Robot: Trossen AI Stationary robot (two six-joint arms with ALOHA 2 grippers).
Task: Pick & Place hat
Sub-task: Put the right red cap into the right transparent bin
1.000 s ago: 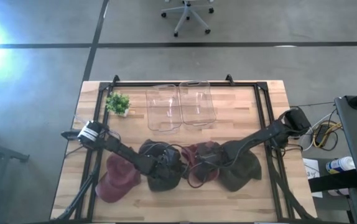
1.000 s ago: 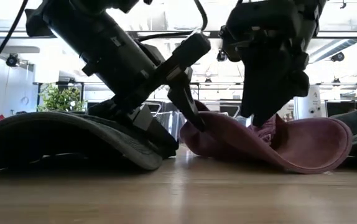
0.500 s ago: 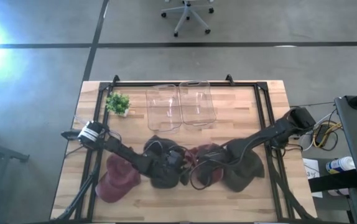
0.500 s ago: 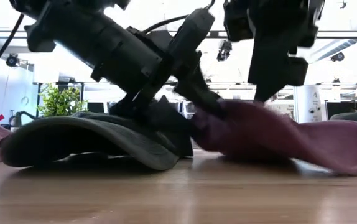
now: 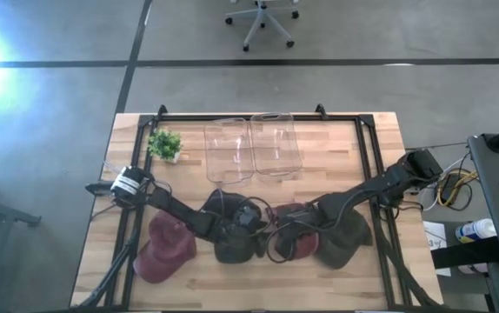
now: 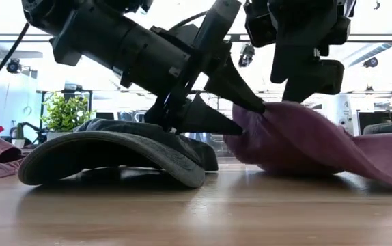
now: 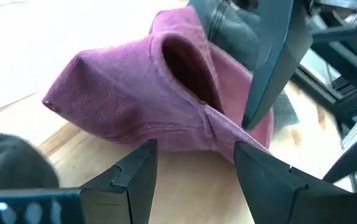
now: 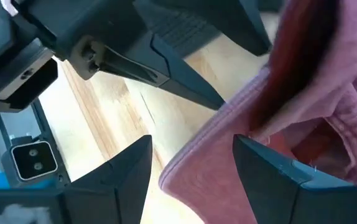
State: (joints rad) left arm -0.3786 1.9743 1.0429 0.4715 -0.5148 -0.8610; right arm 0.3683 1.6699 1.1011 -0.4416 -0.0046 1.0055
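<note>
**Pink hat pinned between two spread grippers at table centre**

The pink hat (image 5: 289, 228) lies on the wooden table (image 5: 371, 148) just past centre toward 5 o'clock, crumpled, its brim stretching off toward 3 o'clock in the low view. The left gripper (image 5: 256, 224) reaches in from 9 o'clock; its fingers (image 7: 135, 177) stand spread, their tips right at the hat's near edge, the cloth lying just beyond the gap between them. In the low view the tips press into the folded side of the hat. The right gripper (image 5: 277, 233) comes from 3 o'clock, also spread, with the hat's edge lying across the gap between its tips; whether it grips the cloth cannot be told.

A dark hat (image 5: 232, 239) lies under the left arm, just clear of the pink hat at 9 o'clock. A maroon hat (image 5: 163, 252) lies at 8 o'clock, a green hat (image 5: 341, 239) at 4 o'clock. Two clear bins (image 5: 251, 148) stand at 12 o'clock, a small plant (image 5: 164, 143) at 10 o'clock.
</note>
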